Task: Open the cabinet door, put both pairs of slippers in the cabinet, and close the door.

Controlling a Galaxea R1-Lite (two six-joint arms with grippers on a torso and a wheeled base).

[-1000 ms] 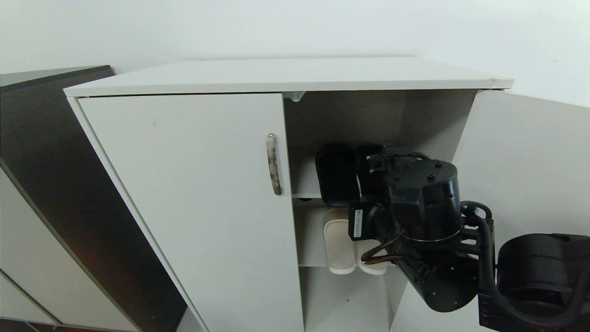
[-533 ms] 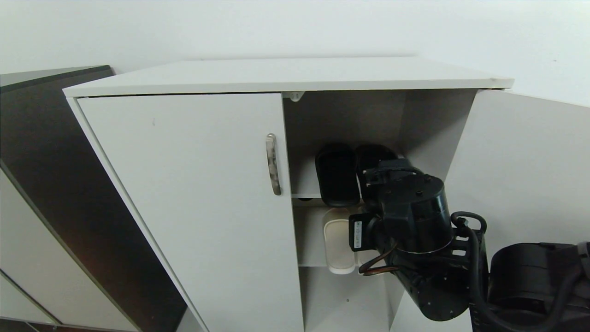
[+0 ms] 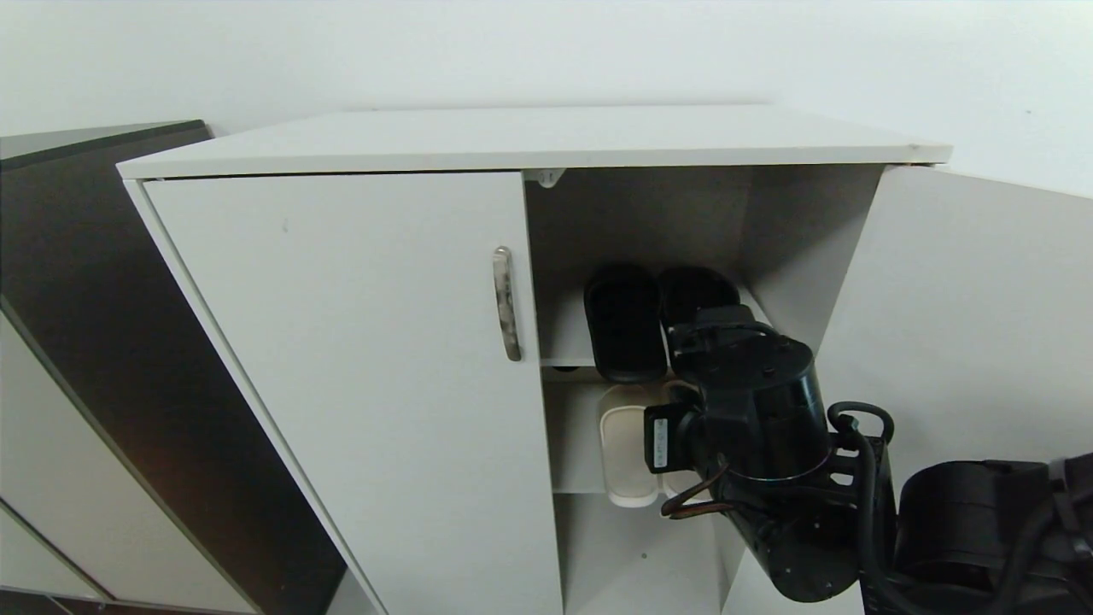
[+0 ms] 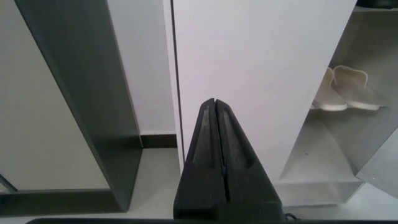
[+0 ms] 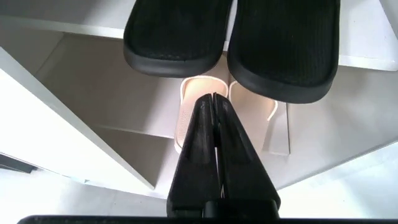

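1. The pair of black, ribbed-sole rubber slippers [image 3: 625,325] lies side by side on the upper shelf of the white wooden cabinet [image 3: 512,137]. The pair of cream slippers [image 3: 628,453] sits on the shelf just below. Both pairs look stowed, so closing the door appears to be what remains.
2. The right gripper [image 5: 214,99] hangs in front of the opening and points at the shelves, its jaws pressed together on nothing.
3. The open white right-hand door [image 3: 965,299] stands out to the robot's right of that arm, hinged at the cabinet's right wall with its long axis upright. The right arm is clearly nearer.
4. The left gripper [image 4: 214,102], jaws together and empty, faces the closed left door [image 3: 359,342].
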